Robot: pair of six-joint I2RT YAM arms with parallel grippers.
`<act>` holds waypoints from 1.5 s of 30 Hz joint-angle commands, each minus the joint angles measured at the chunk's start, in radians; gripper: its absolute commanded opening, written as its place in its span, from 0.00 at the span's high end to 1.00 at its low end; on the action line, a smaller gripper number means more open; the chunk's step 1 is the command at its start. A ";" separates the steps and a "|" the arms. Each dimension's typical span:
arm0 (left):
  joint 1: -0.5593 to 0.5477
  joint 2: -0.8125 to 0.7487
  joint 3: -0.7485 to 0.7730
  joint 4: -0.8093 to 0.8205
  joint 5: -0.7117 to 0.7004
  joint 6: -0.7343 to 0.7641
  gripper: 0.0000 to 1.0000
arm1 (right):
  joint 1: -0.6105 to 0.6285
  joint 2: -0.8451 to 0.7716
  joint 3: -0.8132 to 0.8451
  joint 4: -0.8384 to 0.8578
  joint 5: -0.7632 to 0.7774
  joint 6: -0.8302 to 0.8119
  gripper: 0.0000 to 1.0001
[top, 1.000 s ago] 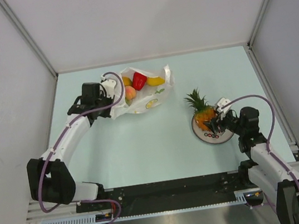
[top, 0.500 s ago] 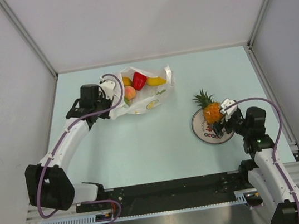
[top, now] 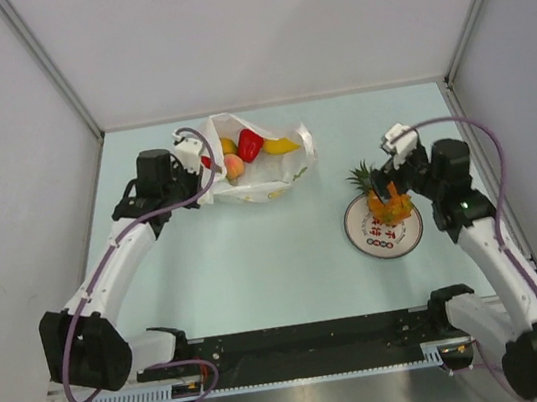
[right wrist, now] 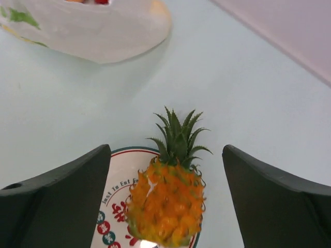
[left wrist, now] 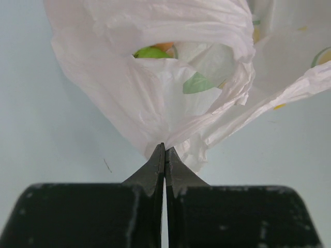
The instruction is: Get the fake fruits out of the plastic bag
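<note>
The right gripper (top: 387, 199) stands wide open, its 2 fingers on either side of the pineapple (top: 389, 206) and touching neither flank in the wrist view. The pineapple (right wrist: 165, 202) lies on the plate (right wrist: 123, 156) directly below the gripper (right wrist: 166, 151), with its long axis running away from the wrist and its green crown pointing toward the far-left. It looks to be out of the bag and set down, so the right arm is the free one.

The left gripper (top: 191, 169) is pinched tight on a fold of the plastic bag (left wrist: 155, 98), holding that edge up just in front of its fingertips (left wrist: 164, 151). A green fruit (left wrist: 150, 52) shows through the gap in the film beyond them.

The next move depends on where the remaining fruit lies. Seen from the right gripper, the plastic bag (top: 268, 187) is well apart, off to the left and a little farther from the bases. Its long axis runs roughly left to right across the table. The strawberry (top: 250, 145), the peach (top: 234, 166) and a yellow fruit (top: 281, 144) sit in its open top near the left gripper's end. The left arm is nearer but is occupied with the bag. In my judgement the right arm must lift clear of the crown and cross leftward to reach in from above.
</note>
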 commanded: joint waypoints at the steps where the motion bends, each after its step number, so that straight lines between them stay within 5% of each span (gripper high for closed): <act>1: -0.003 -0.075 0.009 0.044 0.071 -0.057 0.99 | 0.098 0.287 0.097 0.009 0.224 0.021 0.12; 4: -0.002 -0.102 -0.002 0.038 0.082 -0.072 0.98 | 0.112 0.453 0.186 0.026 0.271 0.028 0.20; 17: 0.016 -0.222 -0.083 0.037 0.066 -0.095 0.97 | 0.172 0.748 0.280 0.084 0.390 -0.053 0.10; 20: 0.029 -0.225 -0.086 0.037 0.071 -0.100 0.97 | 0.186 0.794 0.298 0.090 0.413 -0.081 0.21; 23: 0.032 -0.219 -0.083 0.043 0.073 -0.103 0.96 | 0.184 0.802 0.327 0.053 0.390 -0.091 0.52; 24: 0.035 -0.216 -0.081 0.049 0.073 -0.105 0.96 | 0.184 0.791 0.335 0.031 0.379 -0.091 0.67; 28: 0.033 -0.199 -0.080 0.061 0.079 -0.112 0.96 | 0.186 0.712 0.369 -0.011 0.333 -0.058 0.99; 37: 0.035 -0.162 -0.064 0.073 0.111 -0.126 0.97 | 0.128 0.352 0.306 -0.129 0.085 0.126 1.00; 41: 0.035 -0.147 -0.060 0.096 0.114 -0.135 0.96 | 0.095 0.206 0.136 0.067 0.003 0.163 1.00; 45: 0.035 -0.124 -0.028 0.074 0.108 -0.132 0.97 | 0.098 0.144 0.038 0.292 0.144 0.256 1.00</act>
